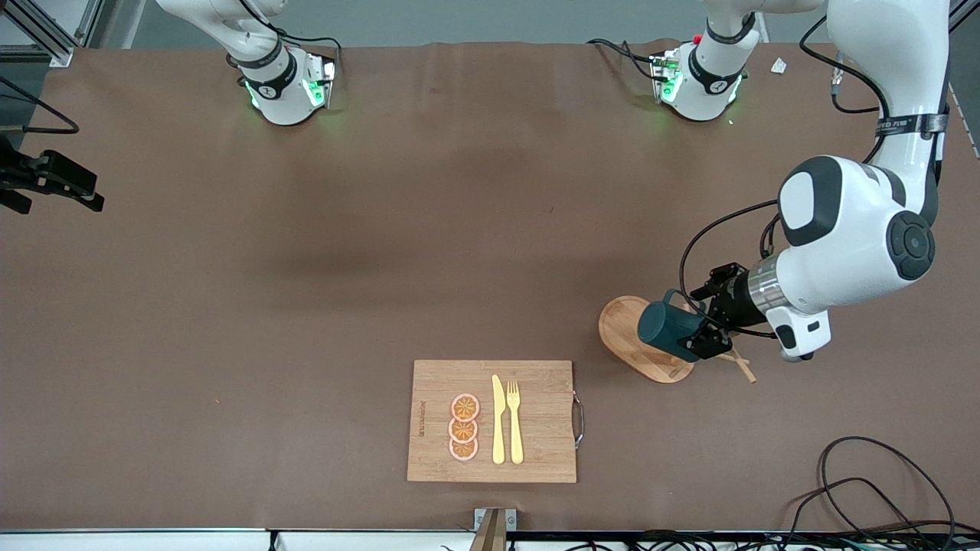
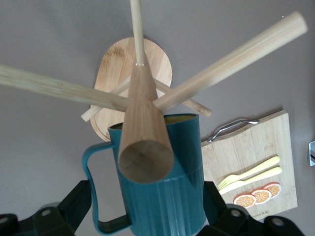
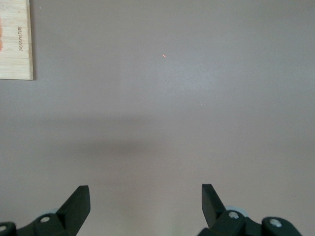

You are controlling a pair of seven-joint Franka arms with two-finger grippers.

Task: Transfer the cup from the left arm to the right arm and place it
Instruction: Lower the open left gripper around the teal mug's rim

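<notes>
The dark teal ribbed cup (image 1: pixel 668 325) hangs tilted on a peg of the wooden peg rack (image 1: pixel 622 330), toward the left arm's end of the table. In the left wrist view the cup (image 2: pixel 167 191) fills the lower middle, with the rack's thick post passing in front of its yellowish inside. My left gripper (image 1: pixel 691 334) is open, its fingers (image 2: pixel 74 201) spread on either side of the cup, one beside the handle. My right gripper (image 3: pixel 145 189) is open and empty above bare table.
A bamboo cutting board (image 1: pixel 536 459) with three orange slices (image 1: pixel 464 427), a yellow knife (image 1: pixel 498 421) and fork (image 1: pixel 514 421) lies near the front camera. Loose cables (image 1: pixel 880 490) lie at the near corner at the left arm's end. The rack's pegs (image 2: pixel 236 59) stick out around the cup.
</notes>
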